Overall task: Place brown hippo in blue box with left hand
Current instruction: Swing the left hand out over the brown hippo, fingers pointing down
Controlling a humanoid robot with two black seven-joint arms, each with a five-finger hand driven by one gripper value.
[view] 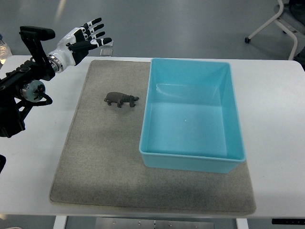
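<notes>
The left hand (87, 36) hovered at the table's far-left corner, fingers spread and holding nothing, so the reach had not begun. Its next move called for lowering toward the brown hippo (121, 99), which stood on the grey mat (95, 157), well apart from the hand and just beside the empty blue box (190, 157).
</notes>
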